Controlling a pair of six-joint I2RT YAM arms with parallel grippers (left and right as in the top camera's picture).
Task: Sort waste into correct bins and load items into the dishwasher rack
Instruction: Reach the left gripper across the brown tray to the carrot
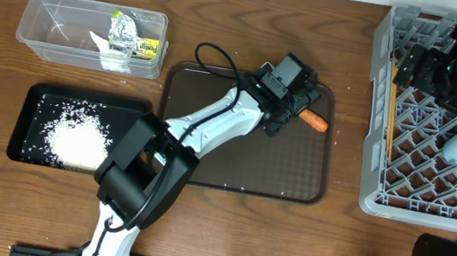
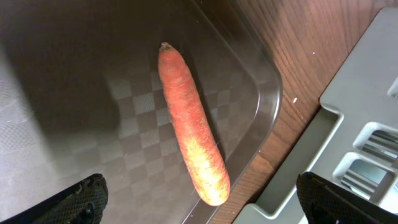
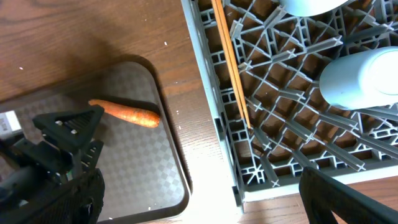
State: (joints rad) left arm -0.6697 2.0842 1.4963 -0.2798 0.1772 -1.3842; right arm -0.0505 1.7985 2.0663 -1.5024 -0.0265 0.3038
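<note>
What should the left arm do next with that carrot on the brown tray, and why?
Probably lower the left gripper and close on the carrot: it is open, one finger on either side of the carrot, which lies ungripped on the brown tray.

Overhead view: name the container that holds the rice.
The shallow black tray at lower left; white rice is piled in it. The clear tub holds wrappers, the brown tray a carrot.

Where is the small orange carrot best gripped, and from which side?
Grip the small orange carrot at its middle, coming straight down from above, fingers closing across its narrow width. It lies flat on the dark brown rectangular tray, and its thicker end sits near the raised rim, probably leaving little finger room there.
</note>
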